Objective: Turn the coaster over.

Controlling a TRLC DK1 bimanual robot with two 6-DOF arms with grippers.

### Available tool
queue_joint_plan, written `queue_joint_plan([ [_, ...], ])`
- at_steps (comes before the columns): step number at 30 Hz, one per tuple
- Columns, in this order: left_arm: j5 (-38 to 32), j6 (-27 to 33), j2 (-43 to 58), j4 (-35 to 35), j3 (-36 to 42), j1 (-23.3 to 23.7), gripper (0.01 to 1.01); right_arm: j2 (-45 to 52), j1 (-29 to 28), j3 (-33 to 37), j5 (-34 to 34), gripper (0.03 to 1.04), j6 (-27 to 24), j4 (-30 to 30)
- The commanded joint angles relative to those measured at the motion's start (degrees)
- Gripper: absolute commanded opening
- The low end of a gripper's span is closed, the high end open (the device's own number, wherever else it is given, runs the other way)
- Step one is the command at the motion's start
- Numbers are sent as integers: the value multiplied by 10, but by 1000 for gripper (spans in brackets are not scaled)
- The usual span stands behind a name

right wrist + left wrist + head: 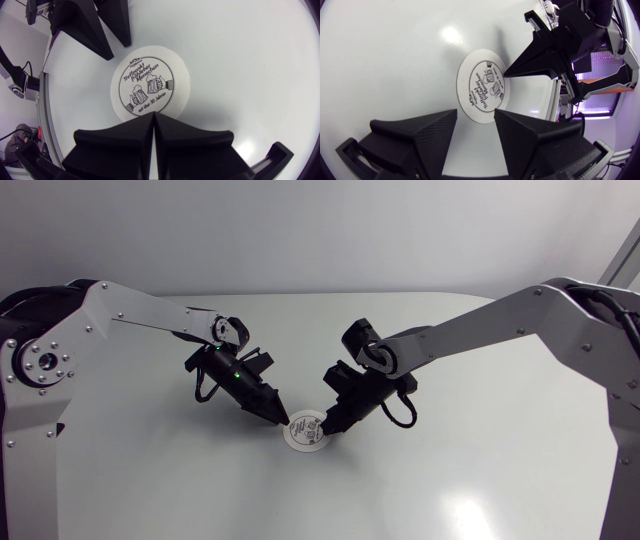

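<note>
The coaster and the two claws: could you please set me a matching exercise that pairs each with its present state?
1. coaster
2. left claw
3. right claw

A. shut, tip at the coaster's rim
B. flat on the table, print facing up
C. open, at the coaster's opposite rim

Pairs: 1-B, 2-C, 3-A.

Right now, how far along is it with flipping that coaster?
Barely begun. Done: nothing beyond getting close; the coaster lies flat on the table, printed side up. In hand: left gripper fingers open at one edge, right gripper fingers closed together at the opposite edge, neither holding it. Still to do: lift an edge and flip it.
</note>
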Motion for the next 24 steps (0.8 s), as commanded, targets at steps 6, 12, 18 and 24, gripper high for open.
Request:
queue_joint_plan([
  [6,8,7,26,-3,-2,-16,610,20,10,-19,5,49,-6,-1],
  [12,8,0,48,-1,8,-32,610,19,18,-20,5,49,-4,-2],
  [18,24,-1,52,-1,21,-36,607,21,24,-26,5,49,-4,1],
  [24,34,-5,48,-1,37,-35,607,22,25,-26,5,49,-4,0],
])
